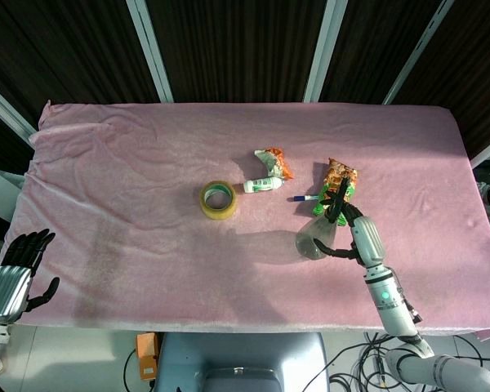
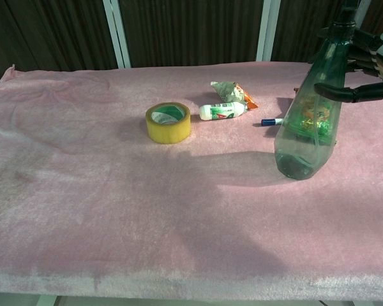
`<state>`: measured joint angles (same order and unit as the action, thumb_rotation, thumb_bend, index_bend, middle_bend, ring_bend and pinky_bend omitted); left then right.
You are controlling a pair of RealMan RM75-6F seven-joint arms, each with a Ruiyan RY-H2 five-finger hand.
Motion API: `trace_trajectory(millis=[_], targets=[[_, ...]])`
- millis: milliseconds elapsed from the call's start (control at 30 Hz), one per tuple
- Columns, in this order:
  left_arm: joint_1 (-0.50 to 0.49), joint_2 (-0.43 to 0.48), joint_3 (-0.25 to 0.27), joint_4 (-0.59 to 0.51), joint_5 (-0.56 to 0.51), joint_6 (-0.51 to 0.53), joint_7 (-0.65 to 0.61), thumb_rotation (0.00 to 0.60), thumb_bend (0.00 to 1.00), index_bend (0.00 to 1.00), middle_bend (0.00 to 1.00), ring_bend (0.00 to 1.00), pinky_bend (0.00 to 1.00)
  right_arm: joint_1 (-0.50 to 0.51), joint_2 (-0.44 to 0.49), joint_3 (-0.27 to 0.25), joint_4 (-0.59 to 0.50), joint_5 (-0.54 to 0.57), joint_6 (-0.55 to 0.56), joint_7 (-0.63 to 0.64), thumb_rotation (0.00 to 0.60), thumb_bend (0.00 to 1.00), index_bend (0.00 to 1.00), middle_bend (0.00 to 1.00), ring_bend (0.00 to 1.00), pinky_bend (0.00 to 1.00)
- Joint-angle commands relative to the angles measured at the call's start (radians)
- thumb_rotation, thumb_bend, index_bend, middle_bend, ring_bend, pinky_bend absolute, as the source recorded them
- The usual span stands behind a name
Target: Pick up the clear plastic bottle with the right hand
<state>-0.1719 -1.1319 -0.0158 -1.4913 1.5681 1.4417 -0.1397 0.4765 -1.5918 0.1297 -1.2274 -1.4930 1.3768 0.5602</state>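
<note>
The clear plastic spray bottle [image 1: 317, 237] [image 2: 306, 137] has its base on the pink cloth at the right and leans to the right, its dark nozzle up by the fingers. My right hand [image 1: 355, 233] [image 2: 373, 64] holds it at the neck, with the thumb across the front and the other fingers behind. My left hand [image 1: 12, 273] hangs off the table's front left corner with its fingers apart, holding nothing.
A yellow tape roll [image 1: 217, 199] [image 2: 168, 122] lies mid-table. Beside it are a small white tube [image 1: 263, 185] and a crumpled wrapper [image 1: 273, 162]. A blue pen [image 1: 305, 198] and a green snack packet [image 1: 341, 180] lie just behind the bottle.
</note>
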Motion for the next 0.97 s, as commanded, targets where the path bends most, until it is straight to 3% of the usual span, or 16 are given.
trace_trajectory(millis=[33,167,233,300,433,533,667,967], targets=[[0.0,0.002,-0.001,-0.003,0.001,0.002,0.002,0.6,0.39,0.0,0.03,0.01,0.05,-0.016,0.03,-0.021,-0.014,-0.014,0.0,-0.043,0.6,0.35,0.17,0.31,0.21,0.31],[0.0,0.004,0.003,-0.003,0.012,0.007,-0.001,0.6,0.39,0.0,0.03,0.01,0.05,-0.022,0.135,-0.071,-0.092,-0.012,-0.083,-0.193,0.6,0.35,0.04,0.15,0.07,0.21],[-0.003,0.007,0.009,-0.001,0.028,0.009,-0.014,0.6,0.39,0.0,0.03,0.01,0.05,-0.025,0.227,-0.106,-0.181,0.011,-0.154,-0.319,0.6,0.35,0.0,0.03,0.0,0.09],[-0.001,0.005,0.013,0.004,0.04,0.018,-0.014,0.6,0.39,0.0,0.03,0.01,0.05,-0.049,0.309,-0.129,-0.274,0.043,-0.167,-0.475,0.6,0.35,0.0,0.0,0.0,0.01],[0.009,0.0,0.015,0.01,0.059,0.05,-0.008,0.6,0.39,0.0,0.03,0.01,0.05,-0.155,0.406,-0.179,-0.436,0.076,-0.053,-0.74,0.6,0.35,0.0,0.0,0.0,0.0],[0.015,-0.001,0.015,0.009,0.064,0.068,-0.001,0.6,0.39,0.0,0.03,0.01,0.05,-0.257,0.423,-0.223,-0.492,0.052,0.084,-0.866,0.6,0.34,0.0,0.0,0.0,0.0],[0.025,-0.004,0.017,0.004,0.06,0.076,0.029,0.6,0.39,0.0,0.03,0.01,0.05,-0.357,0.389,-0.243,-0.433,0.011,0.217,-0.87,0.6,0.33,0.0,0.0,0.0,0.06],[0.027,-0.019,0.006,-0.001,0.035,0.071,0.081,0.6,0.39,0.0,0.03,0.0,0.05,-0.378,0.399,-0.209,-0.411,0.001,0.234,-0.821,0.6,0.33,0.0,0.0,0.0,0.03]])
